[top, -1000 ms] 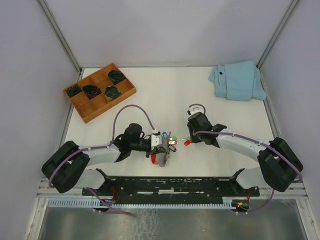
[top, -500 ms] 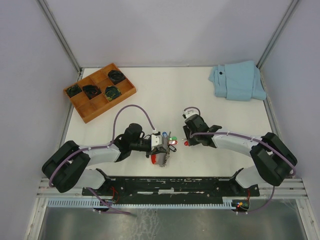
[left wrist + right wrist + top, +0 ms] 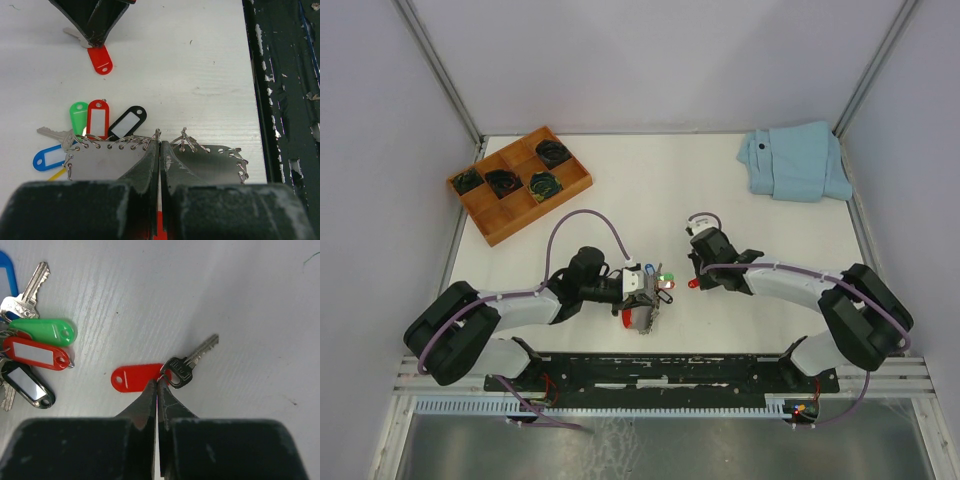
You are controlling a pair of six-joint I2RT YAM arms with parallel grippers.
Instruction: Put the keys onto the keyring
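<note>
Both claws are clenched, the left gripper [image 3: 160,146] on the keyring [image 3: 97,118] and the right gripper [image 3: 157,385] on the red-tagged key [image 3: 136,378], which wants lifting gently, kept level, towards that ring.

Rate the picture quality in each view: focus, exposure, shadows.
Top external: evenly lit, sharp, only faint shadows on the table. Left wrist: the left pincer is a blurred foreground mass, the keyring at its tips sharp. Right wrist: the right pincer is blurred and dark, the red-tagged key crisp, with a soft shadow.
</note>
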